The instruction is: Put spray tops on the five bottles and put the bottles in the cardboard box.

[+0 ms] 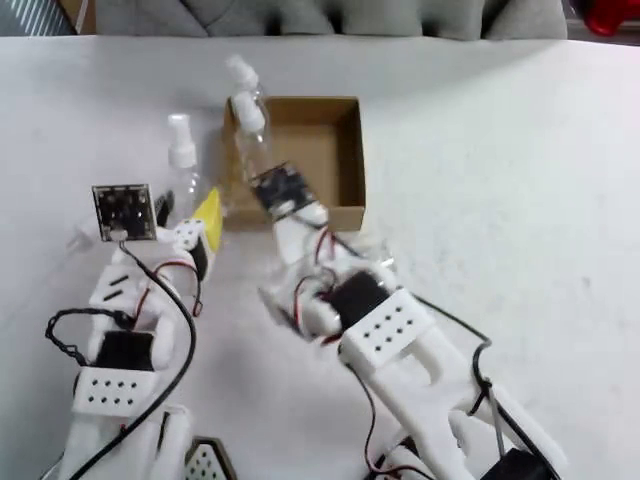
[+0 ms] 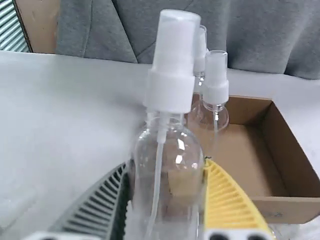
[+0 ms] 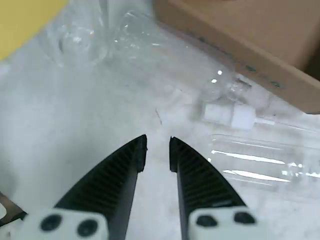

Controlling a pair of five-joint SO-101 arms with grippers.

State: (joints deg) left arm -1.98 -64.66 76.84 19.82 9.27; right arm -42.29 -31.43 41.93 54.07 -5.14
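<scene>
My left gripper (image 2: 167, 202) is shut on a clear bottle (image 2: 167, 160) with a white spray top (image 2: 170, 70), held upright between the grey and yellow fingers. In the high view this bottle (image 1: 183, 165) stands left of the cardboard box (image 1: 345, 150). Two more bottles with spray tops (image 1: 246, 105) stand at the box's left side, and they appear as the capped bottles (image 2: 215, 95) behind the held one. My right gripper (image 3: 157, 147) hovers over the table, slightly open, with nothing between its black fingers. Beyond it lie a loose white spray top (image 3: 229, 114) and a clear bottle (image 3: 260, 160) on its side.
The box wall (image 3: 240, 35) runs close beyond the right gripper. Clear bottle bases (image 3: 80, 40) stand near the yellow finger (image 3: 25, 15). The right arm (image 1: 400, 340) stretches from the near right toward the box front. Open table lies to the right (image 1: 520, 180).
</scene>
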